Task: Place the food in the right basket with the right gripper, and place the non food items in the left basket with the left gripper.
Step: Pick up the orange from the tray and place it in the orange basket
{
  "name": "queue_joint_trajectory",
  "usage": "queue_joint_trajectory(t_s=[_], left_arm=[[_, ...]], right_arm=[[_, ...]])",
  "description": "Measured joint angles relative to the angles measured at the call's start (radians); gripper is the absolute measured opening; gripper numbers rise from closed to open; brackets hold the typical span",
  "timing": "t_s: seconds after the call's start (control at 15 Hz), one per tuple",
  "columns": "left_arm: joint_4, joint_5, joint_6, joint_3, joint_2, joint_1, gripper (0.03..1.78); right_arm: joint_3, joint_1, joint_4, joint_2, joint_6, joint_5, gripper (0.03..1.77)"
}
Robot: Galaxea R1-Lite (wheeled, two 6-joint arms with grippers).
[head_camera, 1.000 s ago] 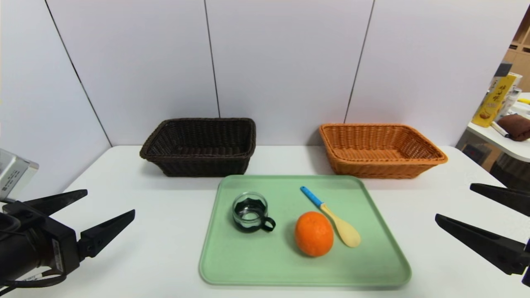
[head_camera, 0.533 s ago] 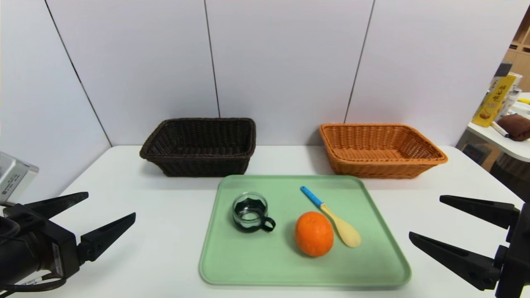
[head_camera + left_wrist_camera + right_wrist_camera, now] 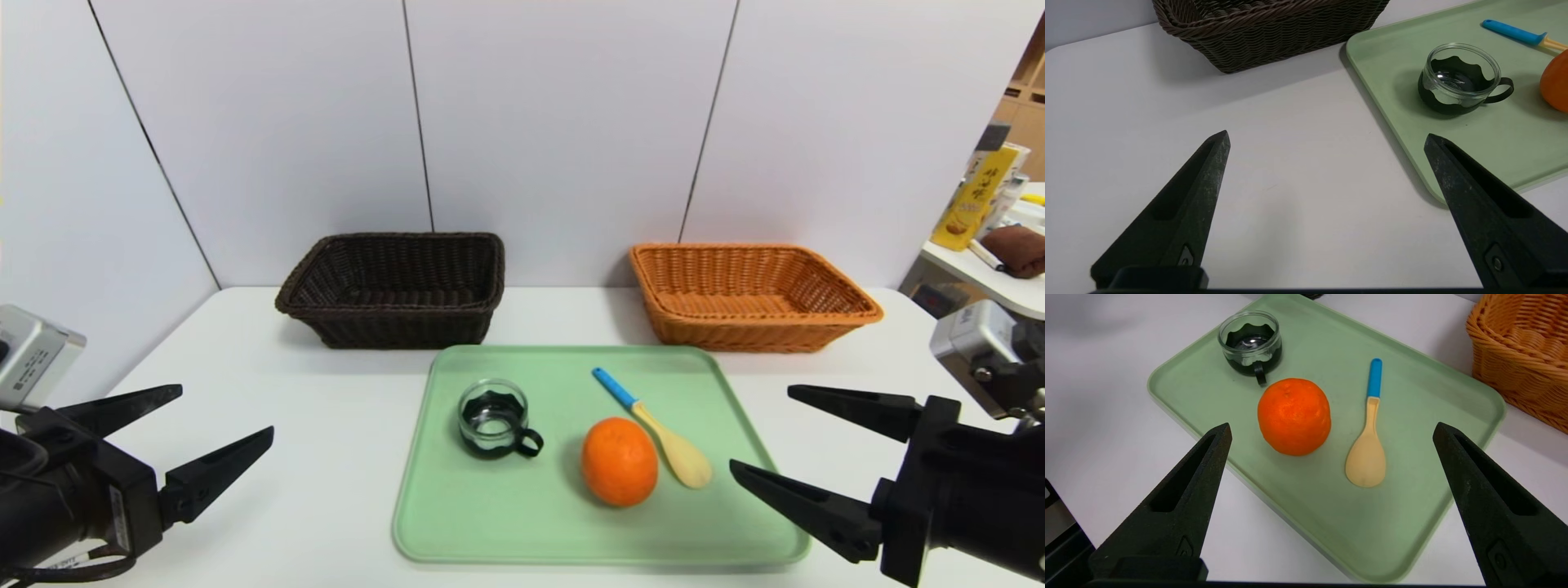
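Note:
The orange fruit (image 3: 620, 461) (image 3: 1294, 416) lies on a light green tray (image 3: 457, 531), with the beige blue-handled spoon (image 3: 653, 426) (image 3: 1368, 437) just right of it and the glass cup (image 3: 492, 417) (image 3: 1459, 79) to its left. Behind the tray stand the dark brown left basket (image 3: 396, 286) and the orange-tan right basket (image 3: 747, 294). My right gripper (image 3: 763, 430) (image 3: 1331, 428) hangs open over the tray's front right corner, pointing at the orange from a short way off. My left gripper (image 3: 222, 410) (image 3: 1327, 136) is open and empty over the bare table, left of the tray.
The white table (image 3: 310, 457) is walled by grey panels behind and to the left. A side table (image 3: 992, 278) with a yellow box and a brown cloth stands beyond the right edge.
My right gripper has come in from the right edge toward the tray and the orange, still open. The left gripper has crept slightly rightward. The objects have not moved.

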Motion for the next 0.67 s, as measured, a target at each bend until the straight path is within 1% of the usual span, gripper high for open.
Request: queue_joint_trajectory(t_s=[0.4, 0.67], left_arm=[[0.001, 0.000, 0.004, 0.013, -0.004, -0.006, 1.69], [0.002, 0.000, 0.007, 0.013, -0.005, -0.006, 1.69]], right_arm=[[-0.003, 0.096, -0.120, 0.159, -0.001, -0.016, 1.70], [-0.045, 0.107, -0.130, 0.253, -0.009, -0.018, 1.70]])
